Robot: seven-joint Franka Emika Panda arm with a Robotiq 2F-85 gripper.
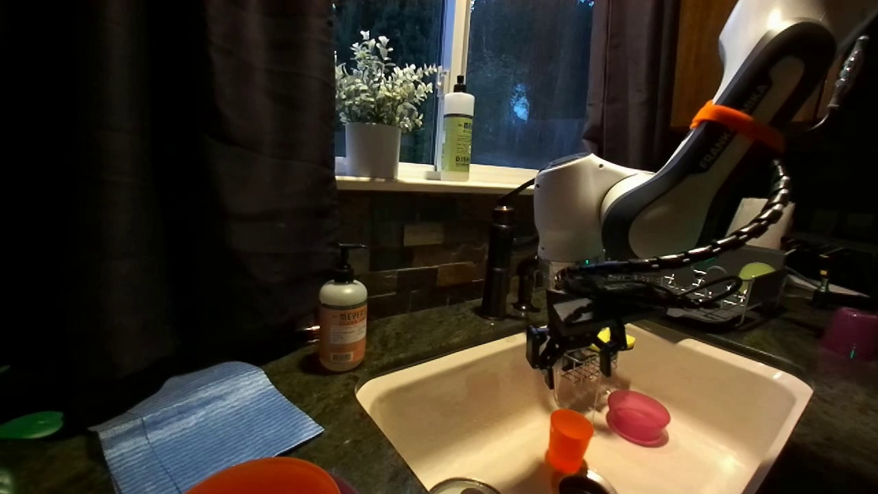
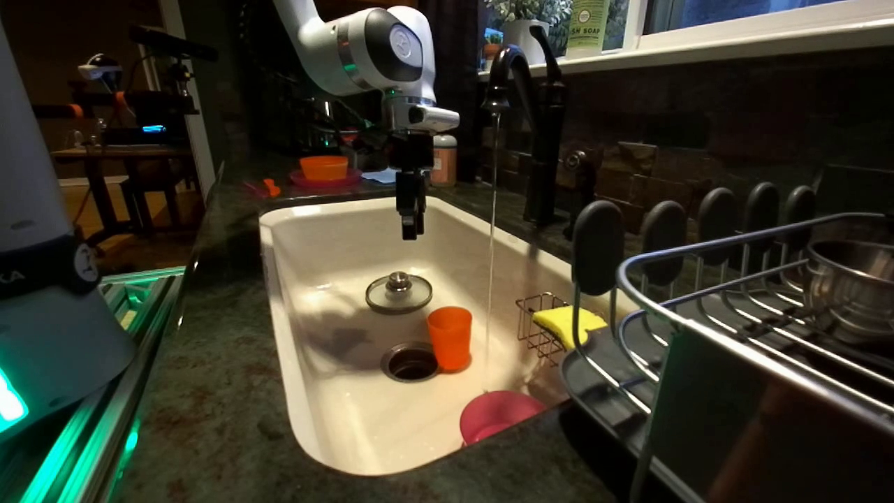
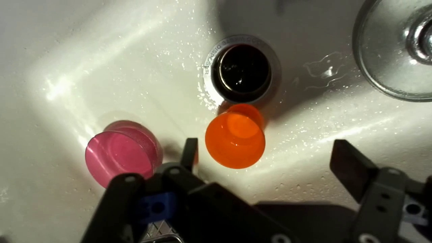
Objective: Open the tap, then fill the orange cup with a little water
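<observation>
- Nearest in an exterior view, a metal-wire dish rack (image 2: pixel 598 248) with grey, paddle-shaped prongs.
- Smooth white sink (image 2: pixel 349 419) with rounded corners, set into a countertop (image 2: pixel 209 335) of dark, mottled stone.
- At the sink's near end, a rounded pinkish-red cup (image 2: pixel 496 419).
- Farther in, on the sink floor, the orange cup (image 2: pixel 450 342), a plain plastic tumbler wider at the rim, upright just beside the metal-ringed drain (image 2: pixel 412 366).
- To the side, the tap (image 2: pixel 546 150), dark bronze-black metal with an arched spout and a thin stream of water (image 2: pixel 494 175) below it.
- Over the sink in both exterior views, the bent white-and-black arm (image 2: pixel 335 52); claw (image 3: pixel 266 155) pointing straight down, released, with fingers parted wide, well apart from the orange cup.
- Beyond the sink's far end, a smooth orange bowl (image 2: pixel 324 168) on a pink plate (image 2: pixel 299 179).
- At the back in an exterior view, rough stone tiles (image 1: pixel 422 235), heavy dark curtains (image 1: pixel 274 137) and a dim, bluish window (image 1: pixel 528 89).
</observation>
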